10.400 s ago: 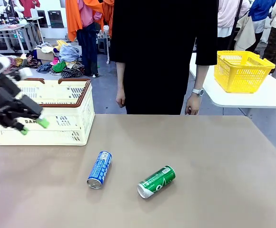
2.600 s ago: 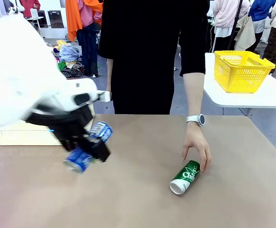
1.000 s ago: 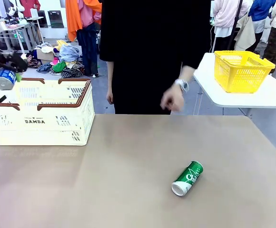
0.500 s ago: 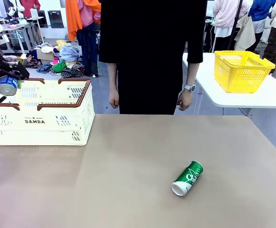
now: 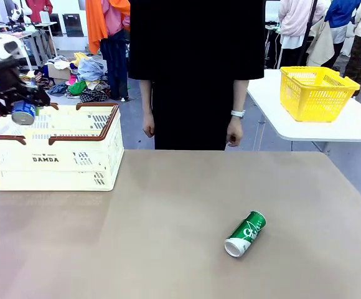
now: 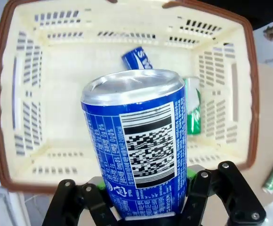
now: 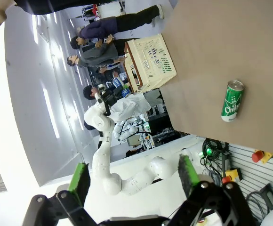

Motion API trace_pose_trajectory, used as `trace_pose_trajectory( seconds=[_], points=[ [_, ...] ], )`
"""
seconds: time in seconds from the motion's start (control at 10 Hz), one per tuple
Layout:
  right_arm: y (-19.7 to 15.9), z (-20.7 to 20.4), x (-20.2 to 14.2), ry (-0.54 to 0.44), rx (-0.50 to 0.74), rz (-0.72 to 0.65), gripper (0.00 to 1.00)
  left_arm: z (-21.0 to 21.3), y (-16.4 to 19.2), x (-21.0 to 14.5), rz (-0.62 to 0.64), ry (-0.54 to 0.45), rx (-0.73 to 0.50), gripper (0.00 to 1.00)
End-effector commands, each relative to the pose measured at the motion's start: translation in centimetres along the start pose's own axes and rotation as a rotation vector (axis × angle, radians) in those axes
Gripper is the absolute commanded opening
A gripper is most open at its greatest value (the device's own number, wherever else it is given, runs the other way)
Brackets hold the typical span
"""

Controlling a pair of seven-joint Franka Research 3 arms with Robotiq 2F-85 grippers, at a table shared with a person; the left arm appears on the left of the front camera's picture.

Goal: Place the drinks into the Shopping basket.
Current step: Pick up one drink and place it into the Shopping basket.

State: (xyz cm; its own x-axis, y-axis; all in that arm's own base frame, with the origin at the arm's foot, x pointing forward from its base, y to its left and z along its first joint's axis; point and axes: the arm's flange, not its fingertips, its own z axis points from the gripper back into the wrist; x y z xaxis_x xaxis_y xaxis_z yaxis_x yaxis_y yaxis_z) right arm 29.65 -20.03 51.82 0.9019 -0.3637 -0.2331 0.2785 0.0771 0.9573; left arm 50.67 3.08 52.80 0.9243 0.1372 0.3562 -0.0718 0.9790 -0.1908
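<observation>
My left gripper (image 5: 22,106) is shut on a blue can (image 5: 23,114) and holds it just above the left rear of the cream Shopping basket (image 5: 75,163). The left wrist view looks down past the held blue can (image 6: 135,141) into the basket (image 6: 0,94), where another blue can (image 6: 139,58) and a green can (image 6: 192,111) lie on the floor. A green can (image 5: 245,233) lies on its side on the tan table, right of centre. My right gripper (image 7: 132,178) is open and holds nothing; in its view the green can (image 7: 232,100) is far off.
A person in black stands at the table's far edge, both hands (image 5: 233,138) hanging at the sides. A yellow basket (image 5: 317,92) sits on a separate white table at the right. Bare tan tabletop surrounds the green can.
My left gripper has picked the blue can up from the table and carried it over the basket. The person's raised hand has dropped to the side. The green can has shifted right and turned.
</observation>
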Motion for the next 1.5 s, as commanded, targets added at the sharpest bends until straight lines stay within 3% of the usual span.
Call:
trace_pose_trajectory(
  seconds=[0.0,0.7,1.4],
  points=[
    [0.5,0.1,-0.1,0.004,0.016,-0.006,1.0,-3.6,0.3,3.5,-0.069,0.025,0.043,0.0],
    [0.5,0.1,-0.1,0.004,0.016,-0.006,1.0,-12.8,2.7,4.3,-0.084,0.219,0.061,0.0],
    [0.5,0.1,-0.1,0.004,0.016,-0.006,1.0,-17.1,2.9,4.2,-0.081,0.321,0.061,0.0]
  ],
)
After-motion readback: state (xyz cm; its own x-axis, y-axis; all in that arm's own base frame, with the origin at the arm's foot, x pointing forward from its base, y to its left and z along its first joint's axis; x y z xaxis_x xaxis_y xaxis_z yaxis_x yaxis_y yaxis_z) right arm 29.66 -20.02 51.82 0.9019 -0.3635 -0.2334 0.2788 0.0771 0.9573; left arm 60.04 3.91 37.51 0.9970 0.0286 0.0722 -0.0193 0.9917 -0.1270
